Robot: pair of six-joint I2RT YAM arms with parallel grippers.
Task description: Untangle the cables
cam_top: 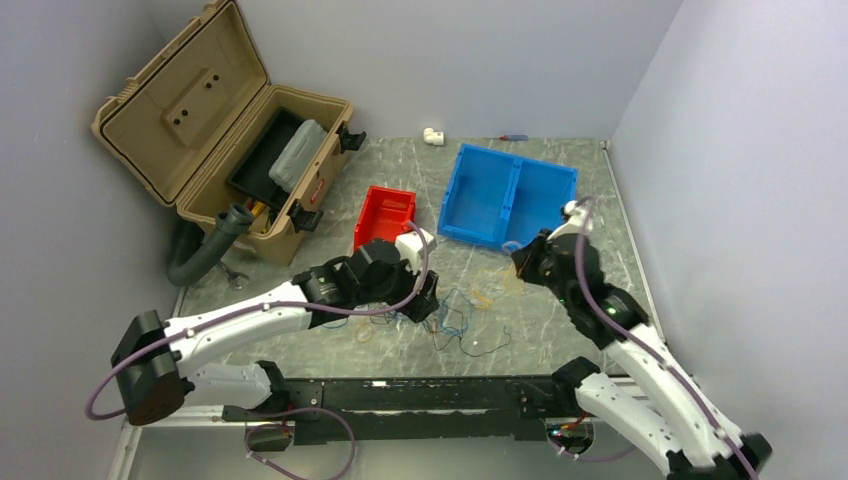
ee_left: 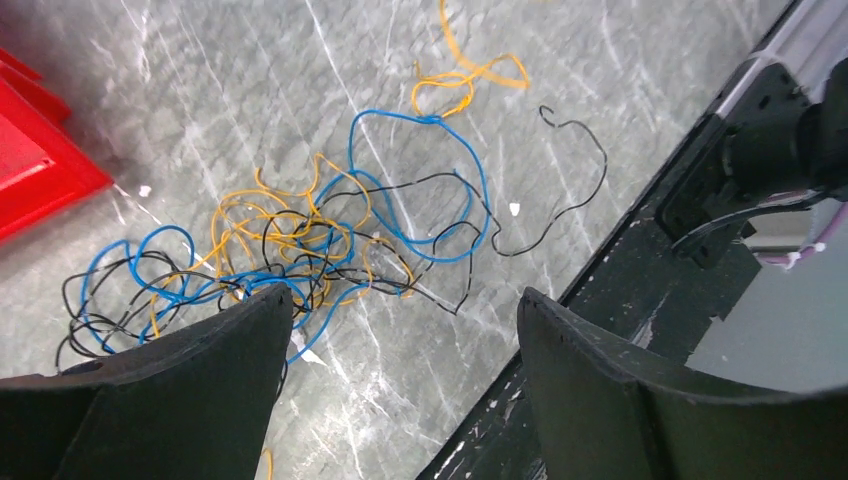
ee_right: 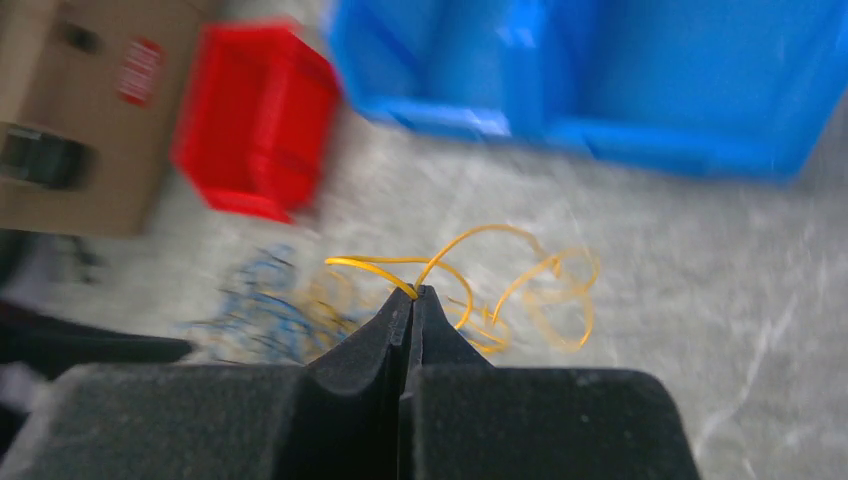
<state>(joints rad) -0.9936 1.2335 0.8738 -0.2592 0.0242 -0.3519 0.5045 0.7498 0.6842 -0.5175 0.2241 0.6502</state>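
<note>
The cables point(cam_top: 455, 318) lie as a tangle of thin blue, black and yellow-orange wires on the grey marble table. In the left wrist view the tangle point(ee_left: 300, 240) lies just past my left gripper point(ee_left: 405, 300), which is open and empty above bare table, its left finger point(ee_left: 200, 380) over the tangle's edge. In the top view my left gripper point(cam_top: 425, 305) hovers over the tangle's middle. My right gripper point(cam_top: 522, 262) is shut on a yellow-orange wire point(ee_right: 380, 265) pinched at its tips point(ee_right: 414, 292). More yellow loops point(ee_right: 545, 300) lie beyond.
A red bin point(cam_top: 385, 215) and a blue two-part bin point(cam_top: 505, 195) stand behind the wires. An open tan toolbox point(cam_top: 230, 130) stands at the back left. A black rail point(cam_top: 420, 395) runs along the near edge and shows in the left wrist view point(ee_left: 690, 280).
</note>
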